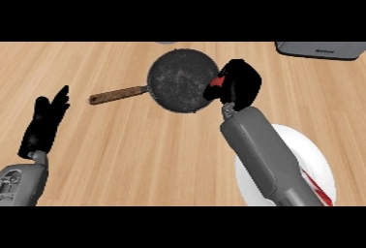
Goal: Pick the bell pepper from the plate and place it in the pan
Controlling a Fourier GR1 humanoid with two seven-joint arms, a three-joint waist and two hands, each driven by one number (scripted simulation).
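Here the right hand [239, 85] is curled round the red bell pepper [218, 83], of which only a sliver shows between the black fingers, and it hangs at the right rim of the pan [180, 80], more beside the dish than over its middle. The white plate [318, 162] lies well in front of it, nearer to me, under the forearm, with a red mark on its surface that I cannot identify. The main risk, as I judge it, is a release too near the edge: let go from here, the pepper could strike the rim and roll off onto the worktop [143, 145], or bounce out if freed from too high. A sideways move could also knock the pan by its rim and turn it about its brown handle [114, 96]. The left hand [44, 123] rests at the left edge, fingers straight and up, well clear.
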